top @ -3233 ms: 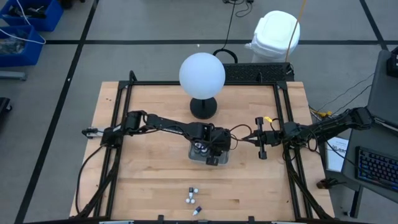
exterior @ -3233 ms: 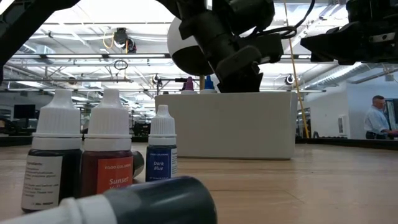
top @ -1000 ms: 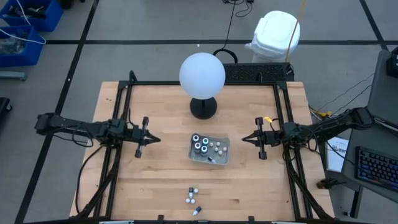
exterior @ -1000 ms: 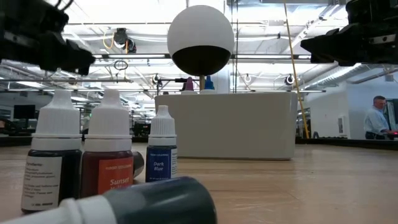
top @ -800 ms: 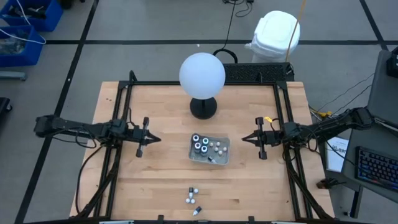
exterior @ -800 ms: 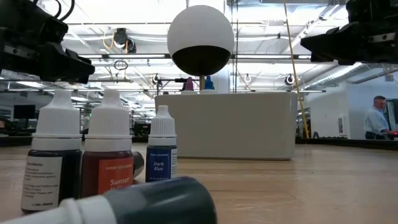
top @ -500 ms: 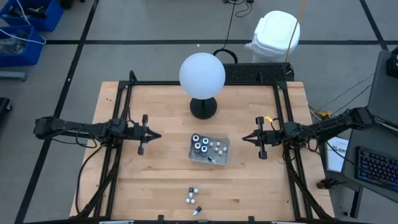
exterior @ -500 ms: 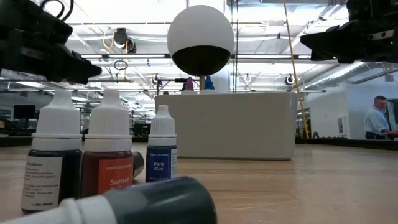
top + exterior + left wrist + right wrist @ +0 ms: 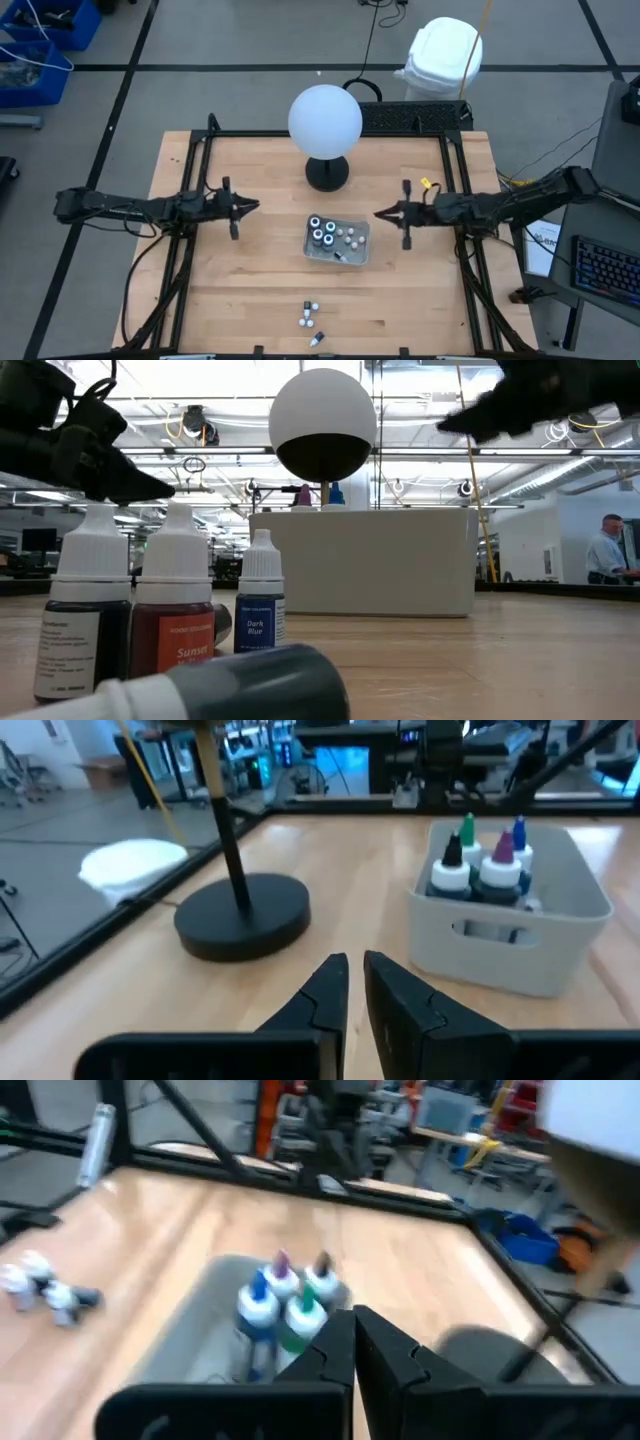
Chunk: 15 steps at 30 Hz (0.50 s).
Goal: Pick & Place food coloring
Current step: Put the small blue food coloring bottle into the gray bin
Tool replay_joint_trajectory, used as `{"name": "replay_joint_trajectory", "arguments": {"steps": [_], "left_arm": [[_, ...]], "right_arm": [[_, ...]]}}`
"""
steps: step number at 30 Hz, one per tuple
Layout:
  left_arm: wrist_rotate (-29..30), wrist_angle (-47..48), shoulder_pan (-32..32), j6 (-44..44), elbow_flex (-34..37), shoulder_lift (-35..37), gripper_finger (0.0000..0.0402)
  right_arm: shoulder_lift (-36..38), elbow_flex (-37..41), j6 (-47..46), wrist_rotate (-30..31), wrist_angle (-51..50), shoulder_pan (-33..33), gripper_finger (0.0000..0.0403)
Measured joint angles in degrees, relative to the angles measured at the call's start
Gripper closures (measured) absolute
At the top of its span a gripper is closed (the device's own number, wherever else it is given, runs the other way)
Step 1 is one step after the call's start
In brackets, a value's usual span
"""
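Showing only low down: bottle label (image 9: 257, 629) "Dark Blue".

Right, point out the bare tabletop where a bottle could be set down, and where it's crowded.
Free patches: the wood between the left gripper and the tray, and the front corners either side of the loose bottles. Crowded: the tray, the strip between it and the globe's base, and the side where the right gripper nears the tray.

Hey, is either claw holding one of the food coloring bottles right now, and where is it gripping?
Neither. The left claw and right claw are both shut on nothing, each apart from the tray.
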<state>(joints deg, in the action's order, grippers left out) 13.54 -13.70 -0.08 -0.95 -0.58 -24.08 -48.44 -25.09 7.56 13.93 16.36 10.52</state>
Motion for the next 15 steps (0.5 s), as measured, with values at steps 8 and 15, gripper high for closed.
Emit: {"name": "replay_joint_trajectory", "arguments": {"steps": [8,15], "left_arm": [[-1.2,-0.34,0.0,-0.24,0.0,0.01,0.0355],[-1.49,-1.47,0.0,-0.26,0.0,0.01,0.0355]], "right_arm": [[-23.25,-24.95,-0.82,2.71,-10.32,7.2,0.0403],[-43.95,-45.05,-0.72,2.32,-17.26,12.48,0.0403]]}}
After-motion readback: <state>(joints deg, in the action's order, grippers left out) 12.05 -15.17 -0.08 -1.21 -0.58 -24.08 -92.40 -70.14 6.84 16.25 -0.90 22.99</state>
